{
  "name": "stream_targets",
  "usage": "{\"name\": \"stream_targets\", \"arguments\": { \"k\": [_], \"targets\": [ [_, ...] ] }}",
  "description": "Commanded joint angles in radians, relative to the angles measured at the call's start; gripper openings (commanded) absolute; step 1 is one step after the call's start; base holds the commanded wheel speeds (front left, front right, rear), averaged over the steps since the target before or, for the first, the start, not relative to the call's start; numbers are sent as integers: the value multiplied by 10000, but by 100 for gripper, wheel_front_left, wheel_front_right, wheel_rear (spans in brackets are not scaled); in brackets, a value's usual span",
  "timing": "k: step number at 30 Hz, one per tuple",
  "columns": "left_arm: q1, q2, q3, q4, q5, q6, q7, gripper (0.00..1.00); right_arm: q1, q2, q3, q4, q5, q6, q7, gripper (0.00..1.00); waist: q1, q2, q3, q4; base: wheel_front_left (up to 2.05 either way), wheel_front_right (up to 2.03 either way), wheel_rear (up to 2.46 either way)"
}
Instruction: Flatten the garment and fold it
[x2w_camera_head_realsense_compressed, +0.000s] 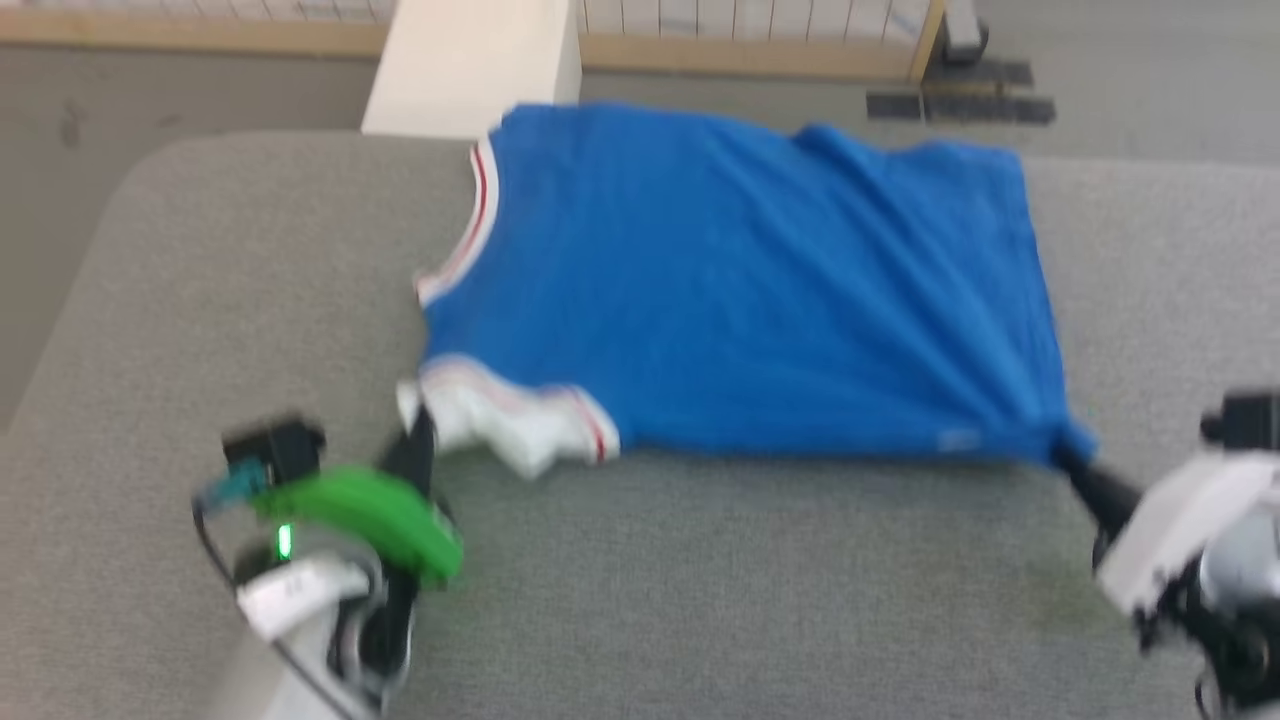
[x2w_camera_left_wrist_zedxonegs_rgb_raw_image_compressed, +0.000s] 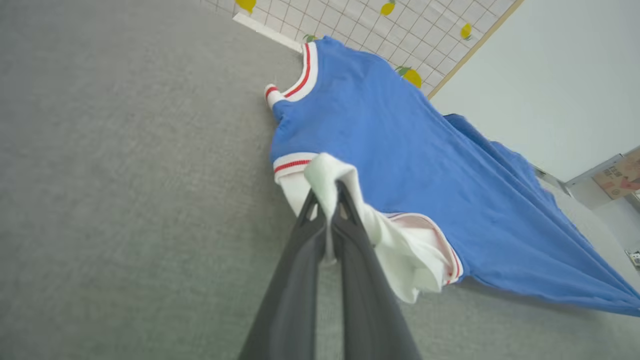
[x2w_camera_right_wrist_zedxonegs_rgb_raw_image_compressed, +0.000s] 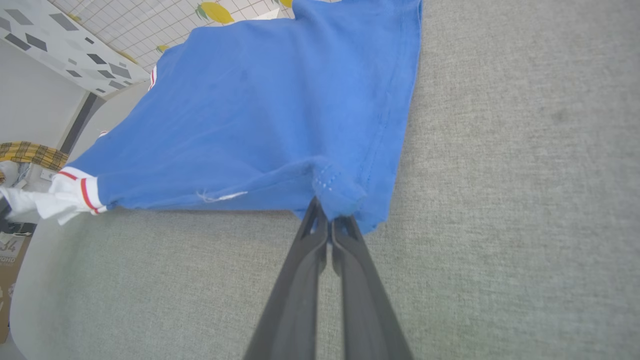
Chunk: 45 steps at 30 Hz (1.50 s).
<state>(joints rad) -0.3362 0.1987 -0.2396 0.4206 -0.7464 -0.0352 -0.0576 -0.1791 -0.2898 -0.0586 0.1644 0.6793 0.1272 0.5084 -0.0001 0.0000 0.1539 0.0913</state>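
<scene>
**Q:** Where does the garment lie?

**A:** The garment (x2w_camera_head_realsense_compressed: 740, 290) lies spread on the grey table (x2w_camera_head_realsense_compressed: 700, 600). The head view gives its whole blue body. My left wrist view adds the white sleeve (x2w_camera_left_wrist_zedxonegs_rgb_raw_image_compressed: 400, 250) pinched between the closed fingers of my left gripper (x2w_camera_left_wrist_zedxonegs_rgb_raw_image_compressed: 327, 197).

**Q:** And the right?

**A:** My right gripper (x2w_camera_right_wrist_zedxonegs_rgb_raw_image_compressed: 329, 222) reaches in low from the near right. It is clamped on the hem corner (x2w_camera_right_wrist_zedxonegs_rgb_raw_image_compressed: 345, 195), and folds radiate from it.

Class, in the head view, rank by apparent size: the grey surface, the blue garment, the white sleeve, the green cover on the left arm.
1. grey surface
2. garment
3. white sleeve and green cover: alike; cover is nearer the camera, so unranked.
</scene>
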Motion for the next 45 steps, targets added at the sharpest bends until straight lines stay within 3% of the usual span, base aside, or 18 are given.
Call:
{"name": "stream_targets", "arguments": {
  "k": [1, 9, 14, 20, 26, 32, 45],
  "targets": [
    [648, 132, 30, -300, -251, 169, 262, 0, 490, -31, 46, -205, -58, 35, -144, 0, 1, 0, -850, 122, 0, 0, 0],
    [3931, 753, 168, -2157, -1097, 1517, 2463, 0, 2942, -161, -123, -916, -394, 35, -120, 0, 1, 0, -1262, -36, 0, 0, 0],
    [5333, 1292, 108, -3414, -1313, 2347, 3777, 0, 4200, -291, -202, -1269, -565, 35, 796, 0, 1, 0, -1360, -92, 0, 0, 0],
    [6033, 1578, 161, -4598, -1240, 3071, 4271, 0, 4842, -98, -548, -1796, -782, 35, 1460, 0, 1, 0, -1329, -186, 0, 0, 0],
    [5332, 1669, 226, -5569, -1026, 2997, 4084, 0, 4150, 55, -791, -2383, -975, 35, 1615, 0, 1, 0, -1075, -333, 0, 0, 0],
    [3466, 1793, -107, -5728, -463, 2898, 4320, 0, 3003, -107, -824, -2554, -1187, 35, 2148, 0, 1, 0, -508, -356, 0, 0, 0],
    [-312, 1613, -619, -3729, 113, 2227, 4538, 0, 301, -488, -363, -2364, -2094, 35, 4476, 0, 1, 0, 1442, -460, 0, 0, 0]
  ]
}}
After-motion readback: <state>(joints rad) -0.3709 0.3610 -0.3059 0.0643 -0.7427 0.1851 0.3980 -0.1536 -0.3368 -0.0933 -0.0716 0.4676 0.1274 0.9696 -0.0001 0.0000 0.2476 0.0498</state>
